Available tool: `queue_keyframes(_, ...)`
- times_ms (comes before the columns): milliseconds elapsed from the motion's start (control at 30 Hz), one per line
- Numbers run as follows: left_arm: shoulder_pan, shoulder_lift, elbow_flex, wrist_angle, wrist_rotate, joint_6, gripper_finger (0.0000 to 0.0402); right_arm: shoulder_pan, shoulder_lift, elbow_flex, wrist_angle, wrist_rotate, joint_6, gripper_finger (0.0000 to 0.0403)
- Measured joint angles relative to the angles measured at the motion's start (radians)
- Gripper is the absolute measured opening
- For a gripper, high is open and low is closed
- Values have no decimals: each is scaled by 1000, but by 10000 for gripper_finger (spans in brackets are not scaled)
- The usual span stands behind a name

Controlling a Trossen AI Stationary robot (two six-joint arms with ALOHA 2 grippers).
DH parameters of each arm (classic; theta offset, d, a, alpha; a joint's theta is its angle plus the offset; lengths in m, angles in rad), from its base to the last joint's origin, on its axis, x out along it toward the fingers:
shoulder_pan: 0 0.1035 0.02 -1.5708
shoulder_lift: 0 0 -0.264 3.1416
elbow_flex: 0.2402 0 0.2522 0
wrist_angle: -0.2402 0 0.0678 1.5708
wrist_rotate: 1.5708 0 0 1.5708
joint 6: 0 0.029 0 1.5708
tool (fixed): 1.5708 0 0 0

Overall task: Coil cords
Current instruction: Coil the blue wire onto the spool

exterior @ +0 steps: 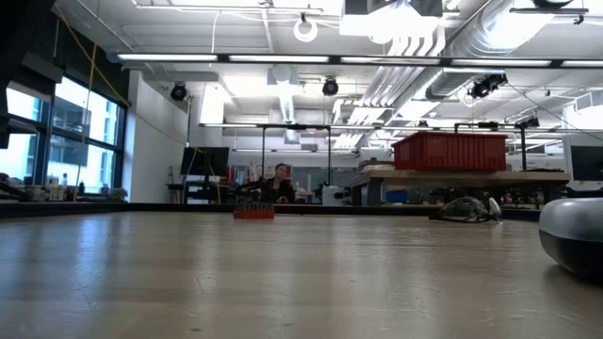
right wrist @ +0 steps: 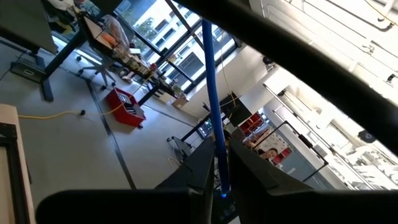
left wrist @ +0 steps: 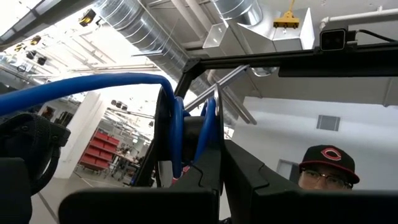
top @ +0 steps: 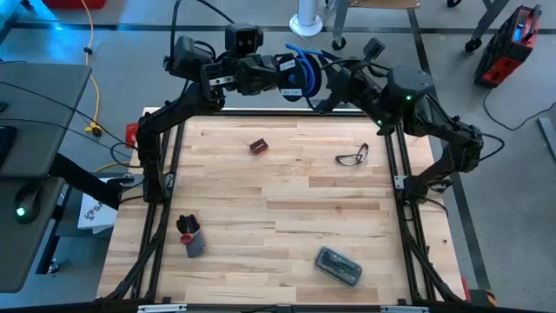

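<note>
Cords first: your thin blue cord (top: 306, 57) loops off the round black reel (top: 293, 76), held up above the table's (top: 287, 200) far edge between both arms. Your left gripper (top: 280, 76) is clamped on the reel; your right gripper (top: 323, 85) pinches the cord. Left to right on the pale wood planks: a grey cup (top: 191, 239) holding dark items, a small red block (top: 258, 146), a grey oblong case (top: 339, 266), thin dark-framed glasses (top: 353, 156)
</note>
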Motion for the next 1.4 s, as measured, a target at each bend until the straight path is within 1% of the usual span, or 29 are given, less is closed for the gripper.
queue_keyframes(167,0,0,0,0,0,0,3,-11,0,0,0,0,5,39)
queue_keyframes(333,0,0,0,0,0,0,3,-11,0,0,0,-1,44,39)
queue_keyframes(400,0,0,0,0,0,0,3,-10,0,0,0,-2,45,34)
queue_keyframes(533,0,0,0,0,0,0,3,-10,0,0,0,-12,47,8)
queue_keyframes(733,-1,0,0,0,0,0,3,-2,1,0,0,-1,47,4)
queue_keyframes(867,8,0,0,0,-3,2,3,35,1,0,-1,58,45,3)
queue_keyframes(933,22,0,0,0,-22,17,3,63,1,0,-2,92,48,3)
queue_keyframes(1033,43,0,0,2,-62,27,3,108,0,0,-33,127,83,2)
queue_keyframes(1100,60,0,0,1,-61,27,3,137,0,0,-44,146,113,2)
queue_keyframes(1200,82,0,0,1,-63,28,3,182,0,0,-47,160,143,1)
queue_keyframes(1400,117,0,0,1,-97,36,3,240,0,0,-46,169,212,1)
